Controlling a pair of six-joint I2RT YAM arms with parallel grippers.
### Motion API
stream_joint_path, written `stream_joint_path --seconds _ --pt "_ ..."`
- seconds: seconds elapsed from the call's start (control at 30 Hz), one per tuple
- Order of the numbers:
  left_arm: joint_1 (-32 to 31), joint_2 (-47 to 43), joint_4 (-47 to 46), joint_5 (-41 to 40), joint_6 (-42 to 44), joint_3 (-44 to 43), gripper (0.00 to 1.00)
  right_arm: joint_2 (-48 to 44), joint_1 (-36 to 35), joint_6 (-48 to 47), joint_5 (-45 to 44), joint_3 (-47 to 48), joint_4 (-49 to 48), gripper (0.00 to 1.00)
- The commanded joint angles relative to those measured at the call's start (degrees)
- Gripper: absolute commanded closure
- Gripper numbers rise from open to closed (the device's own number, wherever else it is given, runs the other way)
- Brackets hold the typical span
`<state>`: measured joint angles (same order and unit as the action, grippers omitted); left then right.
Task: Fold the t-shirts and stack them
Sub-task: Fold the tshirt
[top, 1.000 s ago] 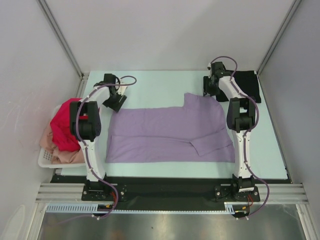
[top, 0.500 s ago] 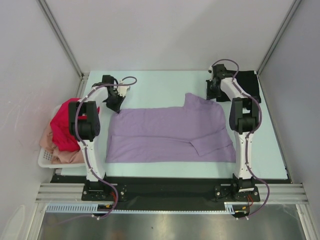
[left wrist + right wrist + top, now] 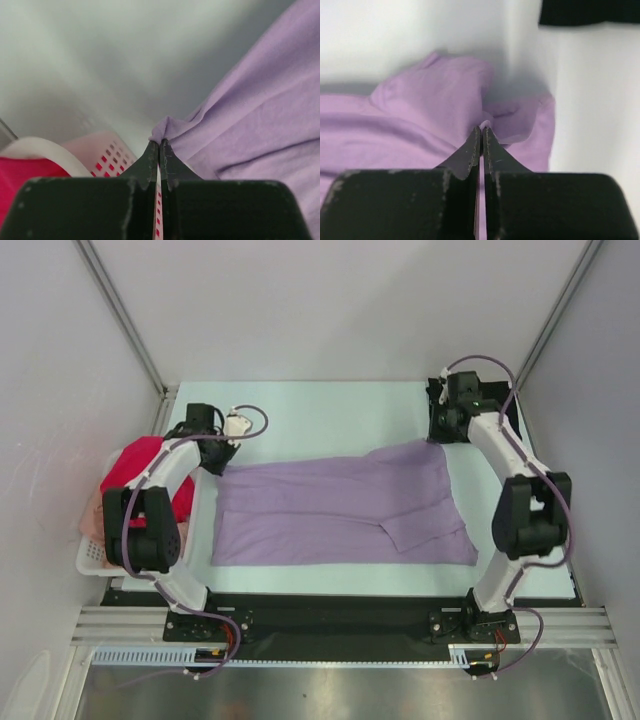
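Cloth: lavender shirt (image 3: 340,505), soft, creased, spread flat on pale table (image 3: 330,410) | left gripper (image 3: 159,143): jaws closed, pinching far-left corner into a peak | right gripper (image 3: 482,128): jaws closed on bunched far-right corner | black shirt (image 3: 590,12): just beyond

top: overhead, far, facing table (image 3: 300,400) | wrists: close along fingers (image 3: 145,169) | shared: lavender t-shirt (image 3: 330,505)

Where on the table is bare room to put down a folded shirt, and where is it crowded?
Bare table shows beyond the lavender shirt, between left gripper and right gripper, and along the shirt's right side. Crowded: the middle under the shirt, the far right corner with the black shirt, the basket at left.
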<state>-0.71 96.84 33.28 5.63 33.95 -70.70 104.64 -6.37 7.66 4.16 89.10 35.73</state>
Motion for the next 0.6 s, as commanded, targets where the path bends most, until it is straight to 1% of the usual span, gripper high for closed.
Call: stream_joint_path --seconds 0.0,0.03,0.13,0.17,0.2,0.27,0.33,0.4,0.5,0.57 --pt "0.2 -3.8 -1.9 -3.2 5.6 5.8 1.0 -9.6 -0.5 2.2 -3.1 -9.3 -1.1 1.0" --pt "0.2 -4.5 -2.0 -2.9 6.0 6.8 1.0 -11.5 -0.6 2.6 -3.4 -13.7 -1.2 1.0" --pt "0.2 -6.1 -2.3 -3.3 6.8 9.7 1.0 -18.1 -1.0 5.4 -3.5 -20.8 -1.9 1.0" --pt "0.2 -6.5 -2.2 -3.5 7.1 10.2 1.0 -19.4 -1.1 6.0 -3.0 -25.5 -2.4 1.0" --pt "0.2 -7.0 -2.8 -4.1 7.6 11.3 1.0 -22.1 -1.1 6.8 -3.0 -27.2 -2.8 1.0" --pt "0.2 -7.4 -3.5 -4.5 8.1 11.8 1.0 -23.9 -1.2 7.3 -4.1 -31.2 -2.9 1.0" --pt "0.2 -7.5 -4.3 -3.8 8.1 11.8 1.0 -24.9 -0.6 8.0 -7.4 -32.5 -1.6 1.0" --pt "0.2 -7.5 -5.3 -2.8 7.5 10.9 1.0 -25.4 1.3 8.7 -8.6 -33.2 -0.5 1.0" --pt "-0.1 -7.7 -7.3 -1.2 7.4 9.4 1.0 -28.2 4.8 9.8 -7.9 -34.1 -1.2 1.0" --pt "-0.9 -7.6 -7.9 -0.1 8.2 8.3 1.0 -29.7 5.8 10.0 -6.5 -34.1 -2.1 1.0"
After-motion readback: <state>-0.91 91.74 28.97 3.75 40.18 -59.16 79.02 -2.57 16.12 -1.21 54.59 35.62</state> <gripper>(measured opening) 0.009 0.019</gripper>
